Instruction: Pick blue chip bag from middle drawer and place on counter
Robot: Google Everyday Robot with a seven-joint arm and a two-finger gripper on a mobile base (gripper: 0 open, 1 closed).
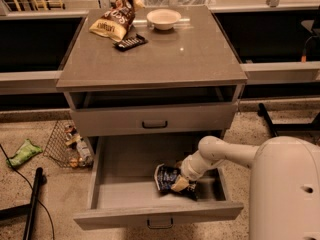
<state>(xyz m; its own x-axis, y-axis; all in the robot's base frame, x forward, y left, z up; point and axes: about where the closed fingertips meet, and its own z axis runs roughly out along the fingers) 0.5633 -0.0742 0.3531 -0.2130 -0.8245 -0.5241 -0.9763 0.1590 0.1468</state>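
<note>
A grey cabinet stands with its middle drawer [120,184] pulled wide open. Inside, toward the front right, lies the blue chip bag [166,176], small and crumpled. A white robot arm [222,151] reaches in from the right, and its gripper [181,185] sits on the bag's middle, touching it (whether it is closed on the bag cannot be told). Above, the counter [165,59] holds a brown-and-yellow bag [114,19], a pale bowl [163,18] and a flat dark object [130,43] near the back. A wire basket [67,144] sits on the floor to the cabinet's left.
</note>
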